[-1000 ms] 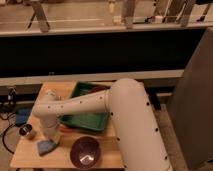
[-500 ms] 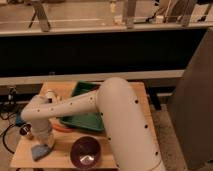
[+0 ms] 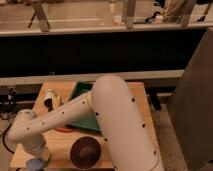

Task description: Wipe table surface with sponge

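The light-brown wooden table surface (image 3: pixel 57 145) fills the lower left of the camera view. The small light-blue sponge (image 3: pixel 34 164) lies at the table's front left corner, partly cut off by the bottom of the view. My gripper (image 3: pixel 39 157) is at the end of the white arm, directly over the sponge and holding it between its shut fingers. The arm's wrist (image 3: pixel 27 134) hides most of the gripper.
A purple bowl (image 3: pixel 85 152) sits near the front edge, right of the sponge. A green tray (image 3: pixel 81 91) lies at the back middle, largely behind my arm. A white cylinder (image 3: pixel 50 97) stands at the back left. An orange flat thing (image 3: pixel 62 129) lies under the arm.
My gripper and the sponge have moved together toward the table's front left corner. The arm has swung further left and forward across the tray.
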You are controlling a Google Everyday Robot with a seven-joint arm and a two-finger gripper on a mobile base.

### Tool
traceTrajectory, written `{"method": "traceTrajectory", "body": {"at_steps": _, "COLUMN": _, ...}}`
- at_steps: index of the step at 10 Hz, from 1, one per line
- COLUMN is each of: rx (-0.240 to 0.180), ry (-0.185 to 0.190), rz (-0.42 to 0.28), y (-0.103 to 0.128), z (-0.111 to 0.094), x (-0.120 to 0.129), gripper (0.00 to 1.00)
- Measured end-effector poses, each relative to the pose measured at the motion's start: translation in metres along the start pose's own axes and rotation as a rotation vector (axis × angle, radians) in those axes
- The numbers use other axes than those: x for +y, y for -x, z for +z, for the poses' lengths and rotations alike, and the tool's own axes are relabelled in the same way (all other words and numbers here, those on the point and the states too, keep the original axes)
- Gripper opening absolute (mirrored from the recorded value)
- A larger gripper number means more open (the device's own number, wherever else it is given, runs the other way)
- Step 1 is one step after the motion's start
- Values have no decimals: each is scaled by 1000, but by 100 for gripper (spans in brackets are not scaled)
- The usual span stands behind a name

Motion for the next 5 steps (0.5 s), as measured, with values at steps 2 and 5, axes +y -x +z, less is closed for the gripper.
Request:
{"method": "traceTrajectory", "body": {"at_steps": 2, "rx": 12, "ry": -8, "rz": 38, "y": -8, "z": 0, "x": 22, "gripper": 0}}
{"method": "traceTrajectory", "body": {"at_steps": 5, "rx": 41, "ry": -34, "rz": 101, "y": -31, "z": -4, "x": 46, "gripper": 0}}
